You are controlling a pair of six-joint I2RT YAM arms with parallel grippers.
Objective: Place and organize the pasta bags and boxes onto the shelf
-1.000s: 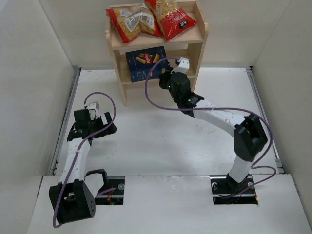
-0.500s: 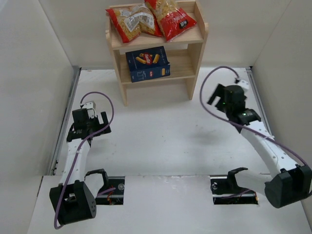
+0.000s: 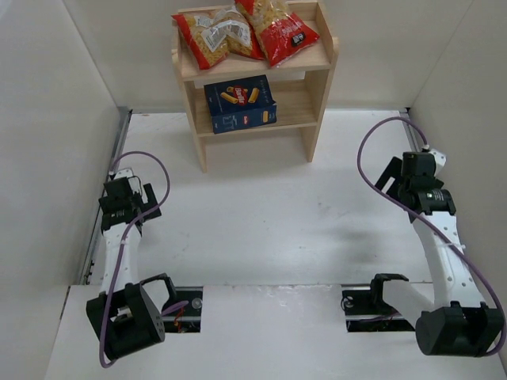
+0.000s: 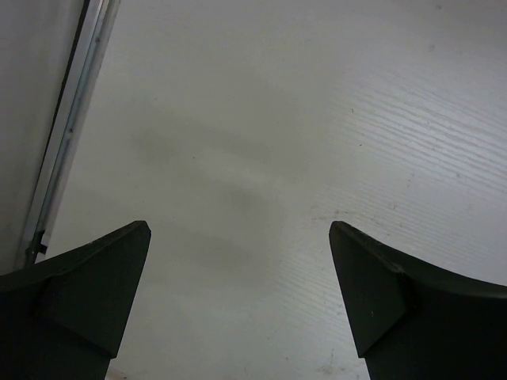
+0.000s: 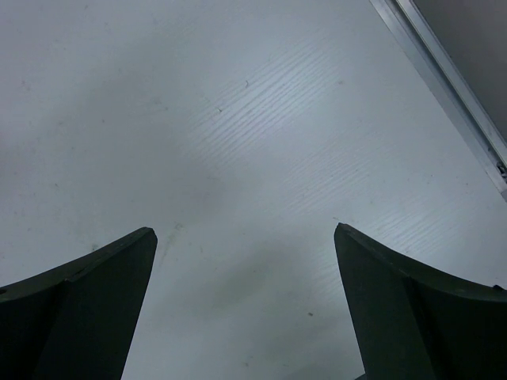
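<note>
This looks like a robotics lab test cell, not a real shop or home. A bare white table (image 3: 261,214) is boxed in by plain white panels (image 3: 55,119) at the back and on both sides, with aluminium rails (image 3: 117,154) along its edges. The left arm (image 3: 119,245) and right arm (image 3: 444,245) are bolted at the near edge and trail purple cables (image 3: 359,158). The only furnishing is a small wooden shelf (image 3: 321,95) holding red pasta bags (image 3: 214,36) and a blue pasta box (image 3: 240,103), like a mock store fixture.
</note>
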